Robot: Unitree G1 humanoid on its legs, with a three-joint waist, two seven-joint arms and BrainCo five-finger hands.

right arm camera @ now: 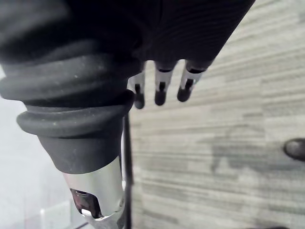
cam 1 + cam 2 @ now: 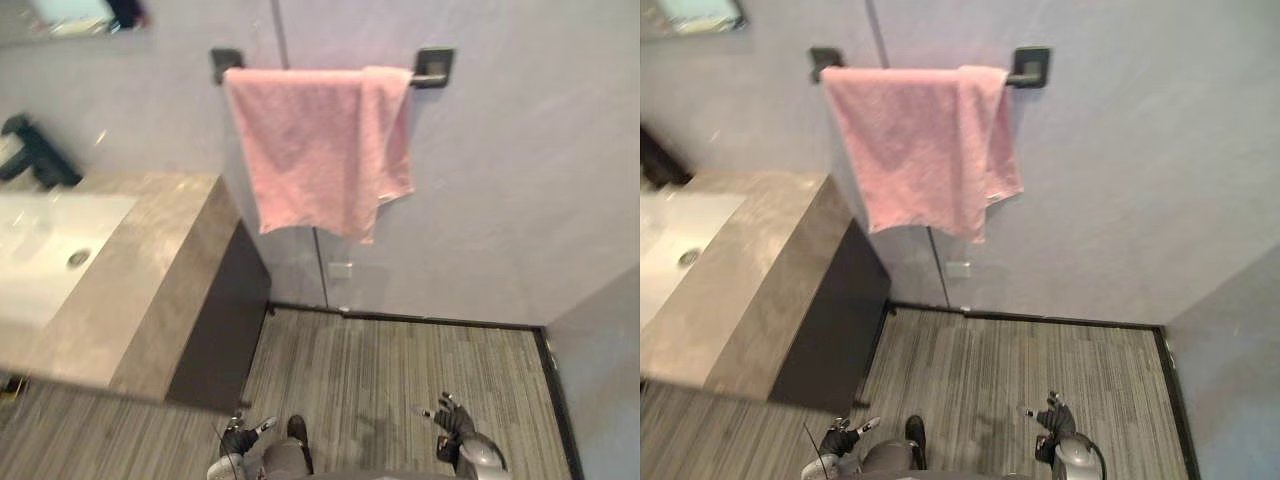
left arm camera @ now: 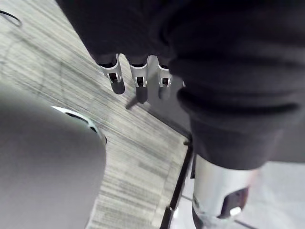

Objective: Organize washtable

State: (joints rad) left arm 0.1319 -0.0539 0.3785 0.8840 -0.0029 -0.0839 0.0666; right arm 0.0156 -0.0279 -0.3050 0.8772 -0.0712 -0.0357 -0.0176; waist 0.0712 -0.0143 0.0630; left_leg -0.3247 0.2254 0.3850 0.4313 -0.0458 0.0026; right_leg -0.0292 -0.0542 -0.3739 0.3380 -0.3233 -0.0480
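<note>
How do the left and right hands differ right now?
The left hand hangs close to the dark cabinet under the counter; the right hand hangs over the floor, well away from that cabinet. In the eye views the left hand sits slightly lower than the right hand. Both are open, fingers relaxed, holding nothing.

Eye views: head-mounted, looking down; both share pink towel (image 2: 318,150), worktop (image 2: 150,270) at frame left, floor (image 2: 400,370). Wrist views: very near left hand (image 3: 116,76) and right hand (image 1: 161,88), facing floor.
</note>
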